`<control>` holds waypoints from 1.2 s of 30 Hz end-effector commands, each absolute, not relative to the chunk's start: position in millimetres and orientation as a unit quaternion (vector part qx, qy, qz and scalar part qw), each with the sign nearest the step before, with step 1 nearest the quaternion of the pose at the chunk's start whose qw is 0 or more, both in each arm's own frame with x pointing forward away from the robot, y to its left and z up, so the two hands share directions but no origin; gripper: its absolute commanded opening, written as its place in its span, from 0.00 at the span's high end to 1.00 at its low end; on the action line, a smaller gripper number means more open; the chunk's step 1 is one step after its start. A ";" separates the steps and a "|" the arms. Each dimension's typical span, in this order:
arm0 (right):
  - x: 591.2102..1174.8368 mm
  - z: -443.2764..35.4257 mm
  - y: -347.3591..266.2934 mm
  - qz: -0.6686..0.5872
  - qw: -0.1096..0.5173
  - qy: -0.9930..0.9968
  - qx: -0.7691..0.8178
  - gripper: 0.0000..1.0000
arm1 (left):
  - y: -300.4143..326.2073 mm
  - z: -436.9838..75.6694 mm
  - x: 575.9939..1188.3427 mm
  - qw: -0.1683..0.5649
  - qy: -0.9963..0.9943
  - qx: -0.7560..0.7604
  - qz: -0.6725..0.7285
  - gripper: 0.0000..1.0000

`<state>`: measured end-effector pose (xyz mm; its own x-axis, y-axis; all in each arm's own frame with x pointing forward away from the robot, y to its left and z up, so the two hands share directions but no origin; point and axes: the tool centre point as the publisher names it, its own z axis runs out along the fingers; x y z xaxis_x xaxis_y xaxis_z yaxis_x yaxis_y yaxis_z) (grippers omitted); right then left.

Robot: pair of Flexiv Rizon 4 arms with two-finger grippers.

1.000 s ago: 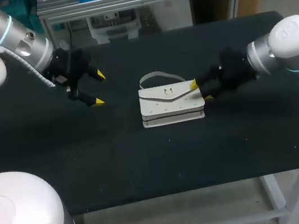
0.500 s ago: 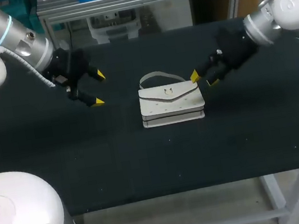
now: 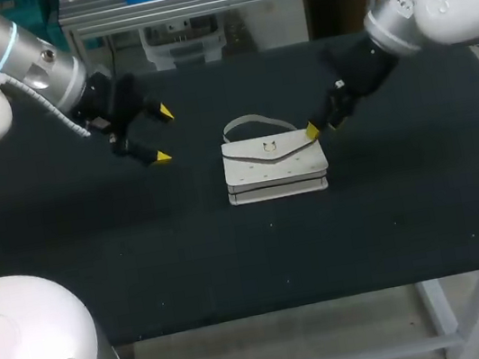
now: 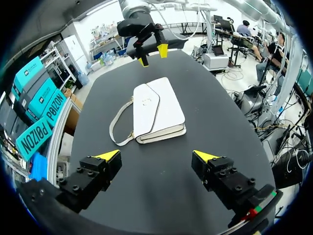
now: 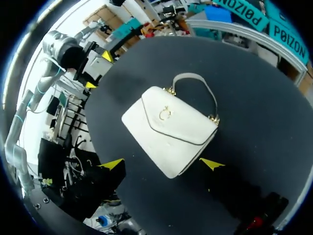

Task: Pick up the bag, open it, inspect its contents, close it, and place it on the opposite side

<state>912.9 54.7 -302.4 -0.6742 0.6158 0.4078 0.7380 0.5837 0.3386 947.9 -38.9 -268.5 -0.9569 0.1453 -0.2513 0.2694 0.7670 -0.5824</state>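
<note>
— Over by the bag's far right corner, what differs from a second ago?

— The right gripper (image 3: pixel 322 128) was low against the right end of the white handbag (image 3: pixel 274 167) then. Its arm has since lifted and swung back toward the far right of the table, and the yellow tips now sit at that corner. I cannot tell whether one of them touches the bag.

— And its fingers?

— Apart, holding nothing. In the right wrist view the two tips stand to either side of the bag's nearest corner (image 5: pixel 171 127).

— The other arm?

— The left gripper (image 3: pixel 162 134) has edged a little toward the bag but is well apart from it, on its left. Its fingers are spread wide and empty; in its own view the bag (image 4: pixel 156 110) lies ahead of them, with the right gripper (image 4: pixel 150 51) beyond it.

— Has the bag moved?

— No, it lies where it was, flat in the middle of the table.

— How does it look?

— White and rectangular, with a pointed envelope flap (image 3: pixel 271 151) folded shut. A small gold clasp (image 3: pixel 269 146) sits at the flap's middle, and a row of small dots runs below it. The thin strap (image 3: pixel 253 123) loops on the cloth at the far side, joined by gold fittings.

— The surface?

— A black-covered table (image 3: pixel 234 262) on pale metal legs.
</note>
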 end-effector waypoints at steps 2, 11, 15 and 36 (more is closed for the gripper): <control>907.3 -312.7 61.4 -0.248 0.078 -0.915 -0.307 0.00 | -48.9 -271.7 937.2 0.130 0.918 0.147 -0.345 0.00; 887.6 -311.4 50.6 -0.219 -0.028 -0.950 -0.222 0.00 | -87.4 -262.8 936.6 0.134 0.909 0.222 -0.326 0.00; 887.6 -311.4 50.6 -0.219 -0.028 -0.950 -0.222 0.00 | -92.8 -262.1 938.1 0.126 0.910 0.234 -0.318 0.00; 885.6 -330.4 82.7 -0.118 -0.199 -0.973 -0.020 0.00 | -110.5 -271.6 941.0 0.126 0.887 0.285 -0.340 0.00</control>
